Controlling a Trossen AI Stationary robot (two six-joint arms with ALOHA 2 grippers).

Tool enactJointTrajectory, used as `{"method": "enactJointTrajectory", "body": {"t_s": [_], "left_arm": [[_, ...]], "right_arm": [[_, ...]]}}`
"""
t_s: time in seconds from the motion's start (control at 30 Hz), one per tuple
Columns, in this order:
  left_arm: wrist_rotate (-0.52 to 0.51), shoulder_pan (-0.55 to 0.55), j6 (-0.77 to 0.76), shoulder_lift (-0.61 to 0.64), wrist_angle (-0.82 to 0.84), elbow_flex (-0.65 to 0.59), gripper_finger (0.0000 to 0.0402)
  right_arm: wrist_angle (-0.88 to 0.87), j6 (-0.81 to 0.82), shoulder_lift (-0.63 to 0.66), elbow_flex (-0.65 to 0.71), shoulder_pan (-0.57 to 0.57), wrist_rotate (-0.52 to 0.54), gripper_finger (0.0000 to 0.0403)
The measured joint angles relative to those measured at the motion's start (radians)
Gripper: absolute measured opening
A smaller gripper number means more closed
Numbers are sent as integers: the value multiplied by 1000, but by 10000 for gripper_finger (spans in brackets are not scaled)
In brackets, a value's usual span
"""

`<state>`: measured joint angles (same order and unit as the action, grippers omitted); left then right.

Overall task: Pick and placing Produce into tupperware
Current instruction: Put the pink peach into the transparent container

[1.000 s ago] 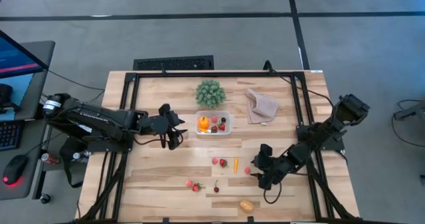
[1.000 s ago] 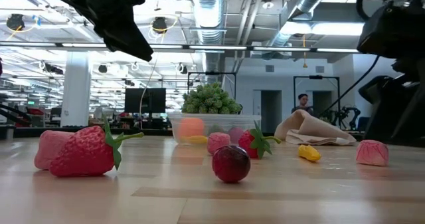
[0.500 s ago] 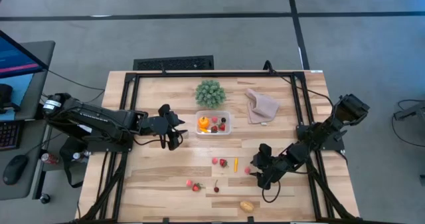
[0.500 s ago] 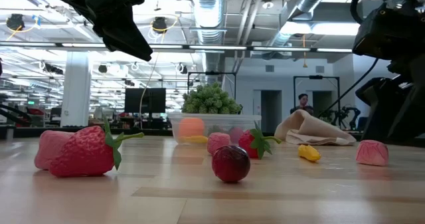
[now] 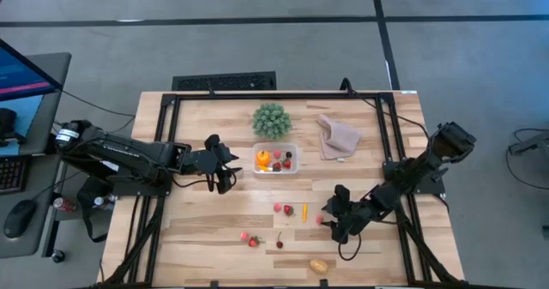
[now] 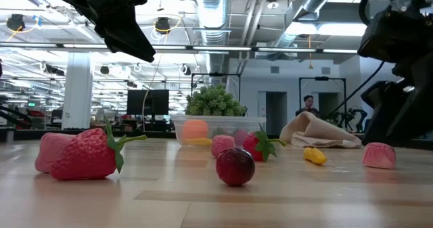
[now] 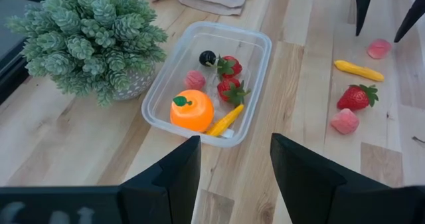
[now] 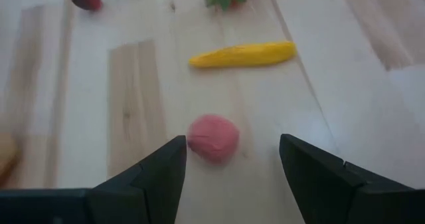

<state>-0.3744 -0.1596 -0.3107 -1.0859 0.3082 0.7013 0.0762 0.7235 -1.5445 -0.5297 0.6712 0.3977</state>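
The clear tupperware stands mid-table and holds an orange piece, two strawberries, a dark piece, a pink piece and a yellow piece. My left gripper hovers open just left of it. More produce lies on the near half of the table. My right gripper is open, its fingers on either side of a pink piece without touching it. A yellow piece lies just beyond.
A green spiky plant and a beige cloth sit behind the tupperware. Near the front edge lie a strawberry, a pink piece, a cherry and an orange-yellow piece. A black frame rims the table.
My right gripper has edged a little toward the table's left, closer to the pink piece, still open. The produce and the tupperware lie where they were.
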Motion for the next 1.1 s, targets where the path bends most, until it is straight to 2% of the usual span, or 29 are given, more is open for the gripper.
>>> {"method": "enactJointTrajectory", "body": {"t_s": [0.3, 0.53, 0.67, 0.93, 1.1], "left_arm": [[4, -7, -23, 0, 0, 0, 174], [3, -14, -30, 0, 0, 0, 174], [3, -14, -42, 0, -1, 0, 174], [3, -14, -53, 0, -1, 0, 174], [3, -14, -53, 0, -5, 0, 174]], "right_arm": [[204, 36, -133, 0, 18, 14, 234], [231, 61, -169, -2, 18, 25, 226], [226, 61, -170, -2, 18, 27, 204], [212, 62, -172, -1, 18, 34, 132], [212, 71, -173, -1, 17, 34, 113]]}}
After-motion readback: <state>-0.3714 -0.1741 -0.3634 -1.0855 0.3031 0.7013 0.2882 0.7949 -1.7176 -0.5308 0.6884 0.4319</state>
